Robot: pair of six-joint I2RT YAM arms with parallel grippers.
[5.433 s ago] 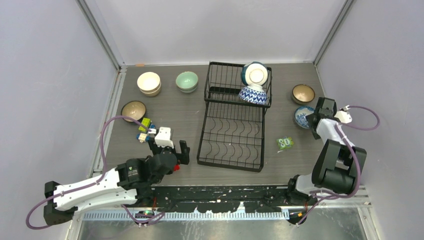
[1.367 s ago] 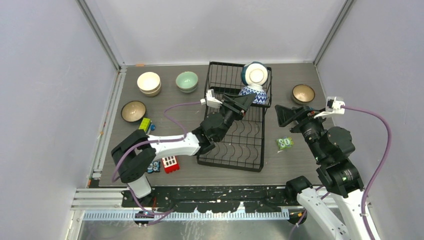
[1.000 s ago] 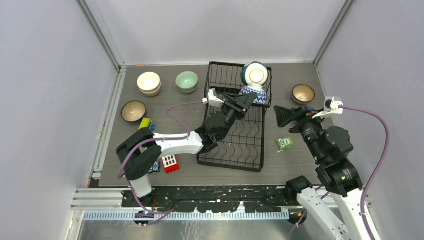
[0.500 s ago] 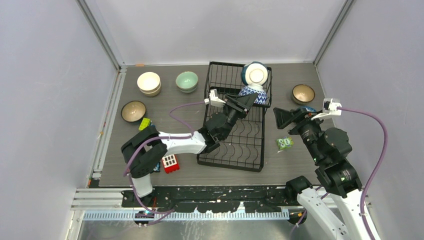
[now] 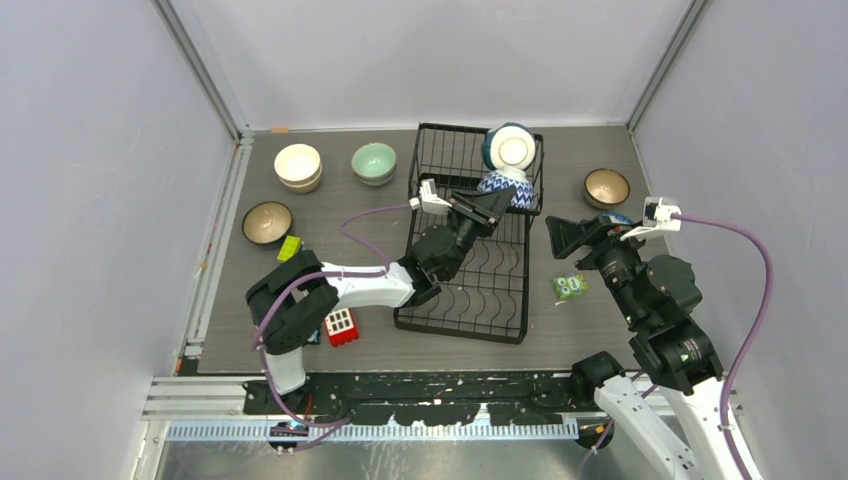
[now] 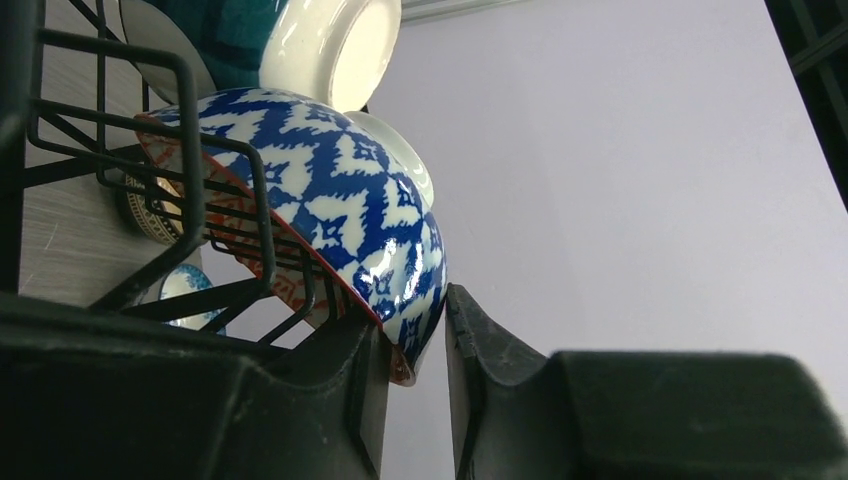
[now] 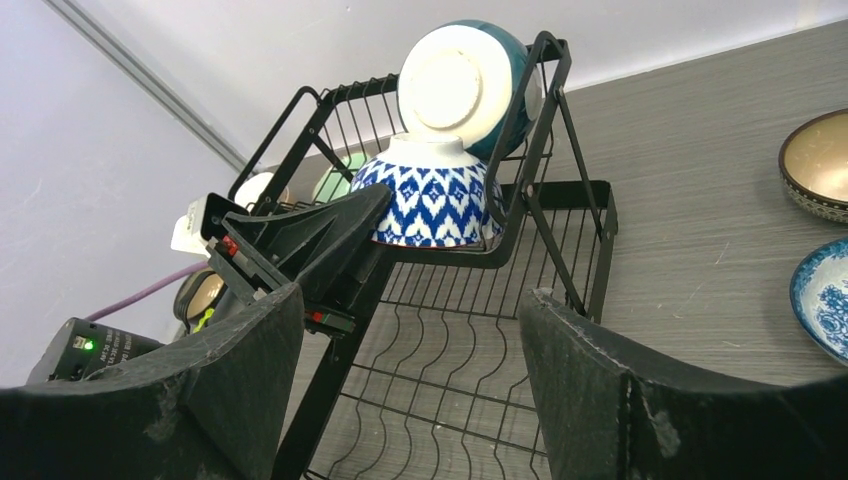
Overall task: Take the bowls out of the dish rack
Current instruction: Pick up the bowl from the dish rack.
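Observation:
The black wire dish rack (image 5: 470, 280) stands mid-table. In its raised upper basket a blue-and-white bowl (image 5: 512, 188) sits upside down, with a dark teal bowl (image 5: 510, 148) on edge behind it. My left gripper (image 5: 495, 203) reaches over the rack. In the left wrist view, the left gripper (image 6: 415, 335) has one finger inside and one outside the near rim of the blue-and-white bowl (image 6: 330, 200). My right gripper (image 7: 410, 298) hangs open and empty to the right of the rack (image 7: 480, 350), facing both bowls (image 7: 435, 200).
A cream bowl (image 5: 298, 165), a pale green bowl (image 5: 374, 162) and a brown bowl (image 5: 267, 222) sit on the table left of the rack. Another brown bowl (image 5: 606, 187) and a blue patterned bowl (image 7: 825, 295) sit right. Toy blocks (image 5: 340, 325) and a green toy (image 5: 570, 287) lie near the front.
The left jaws have narrowed onto the blue-and-white bowl's rim. The right arm has drifted slightly left, its jaws now open wider. Both bowls stay in place.

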